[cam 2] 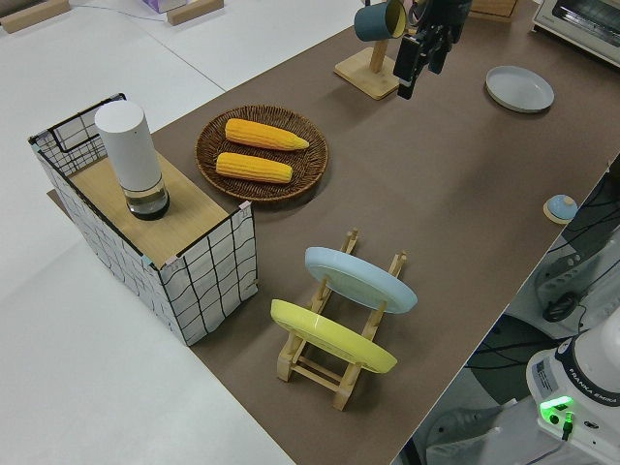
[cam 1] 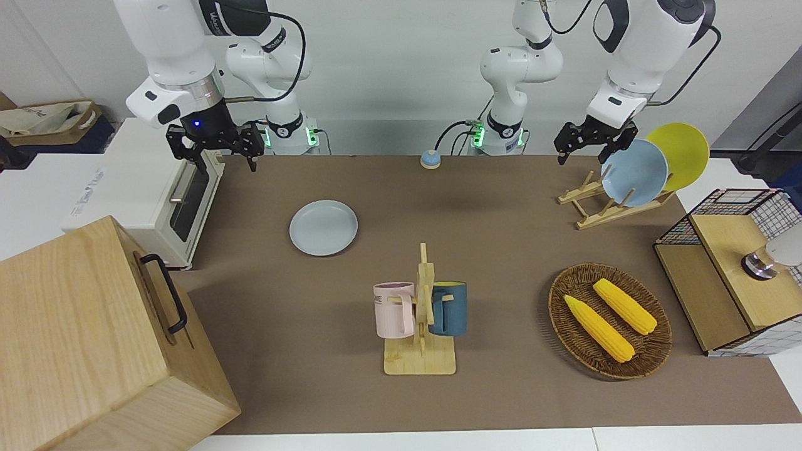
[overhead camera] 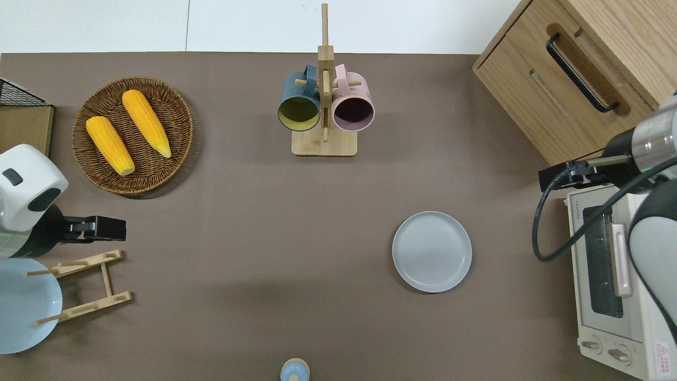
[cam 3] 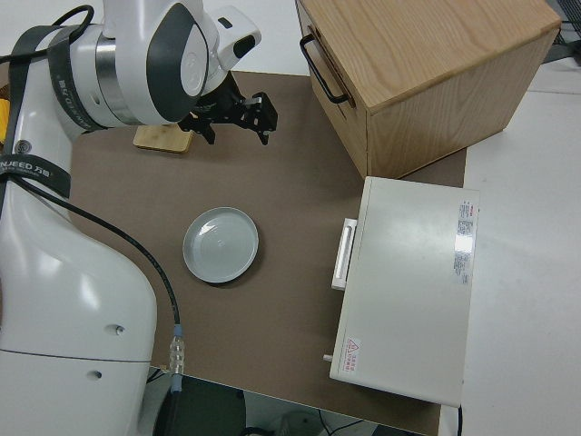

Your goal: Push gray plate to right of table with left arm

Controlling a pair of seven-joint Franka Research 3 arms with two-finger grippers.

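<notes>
1. Where the gray plate (overhead camera: 432,251) lies flat on the table (overhead camera: 254,222), it is seen as a round, shallow, pale dish with a low raised rim – set toward the right arm's end, near the toaster oven (overhead camera: 619,275) and nearer to the robots than the mug stand (overhead camera: 324,106).
2. Nothing is touched by the plate, and it is well apart from both grippers.
3. Parts are cut off: the sky-blue plate (overhead camera: 24,304) on the wooden rack (overhead camera: 84,288) is clipped by the edge of the overhead view, and the yellow plate (cam 1: 680,153) is partly covered by the blue one in the front view.
4. The left gripper (cam 1: 594,139) is held in the air beside the rack – its fingers are seen spread apart, with nothing between them.
5. The right gripper (cam 1: 216,141) is parked, its fingers likewise spread and nothing held.
</notes>
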